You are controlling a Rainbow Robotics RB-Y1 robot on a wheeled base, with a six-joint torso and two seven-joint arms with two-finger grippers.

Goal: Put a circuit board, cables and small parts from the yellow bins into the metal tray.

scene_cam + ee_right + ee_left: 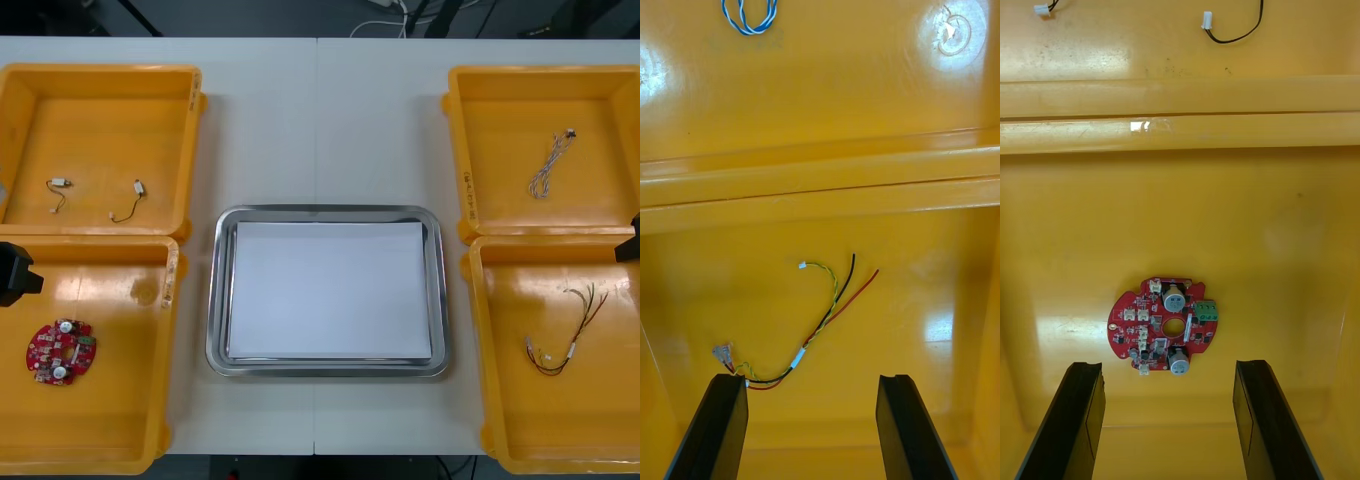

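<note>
A round red circuit board (61,352) (1165,324) lies flat in the near left yellow bin (120,420). My left gripper (1168,367) hangs open above it, a finger on each side of the board and clear of it. A red and yellow cable (568,340) (820,322) lies curled in the near right bin (520,410). Above that cable my right gripper (812,379) stands open, not touching it. The metal tray (215,290) sits between the bins, white inside, with nothing in it.
The far left bin (100,120) holds two short black cables (60,190) (130,205) with white plugs. A twisted blue and white cable (548,165) (750,16) lies in the far right bin (510,100). Bin walls stand between neighbouring compartments.
</note>
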